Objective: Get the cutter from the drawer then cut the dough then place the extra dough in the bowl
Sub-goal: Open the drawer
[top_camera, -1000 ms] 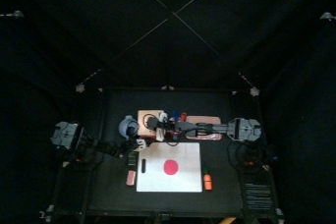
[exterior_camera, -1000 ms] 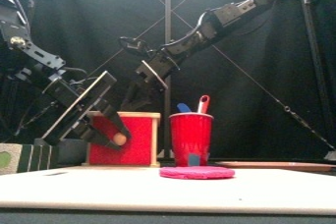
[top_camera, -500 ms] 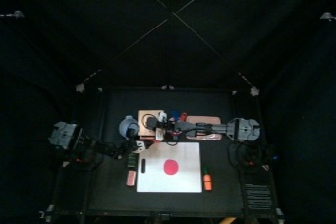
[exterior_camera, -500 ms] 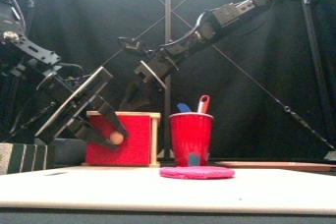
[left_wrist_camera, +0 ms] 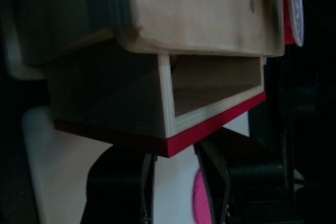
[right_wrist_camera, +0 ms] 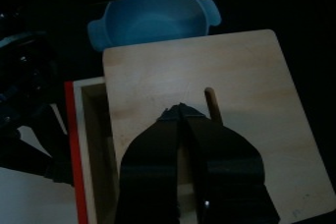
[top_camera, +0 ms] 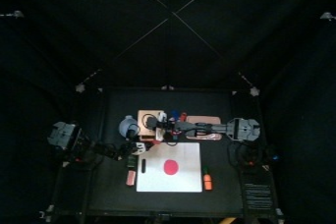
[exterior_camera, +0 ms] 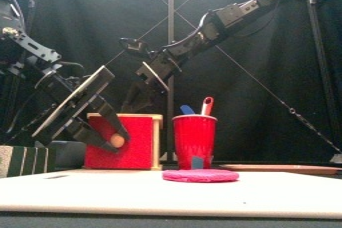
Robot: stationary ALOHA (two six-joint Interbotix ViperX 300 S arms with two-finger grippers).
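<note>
Drawer stage of the cutter retrieval: pale wooden box with red drawer front, drawer standing partly out
Right gripper, jaws closed and empty, is apparently bearing down on the box top; left gripper is working at the red front, grip not discernible. Round metal cutter is not showing, presumably inside the drawer just ahead of the left gripper. Advised: bracing firmly from above, drawing straight and level

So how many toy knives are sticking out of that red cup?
2: a blue knife and a red knife beside it, both standing in the red cup. Shorter ones could be hidden inside.
</note>
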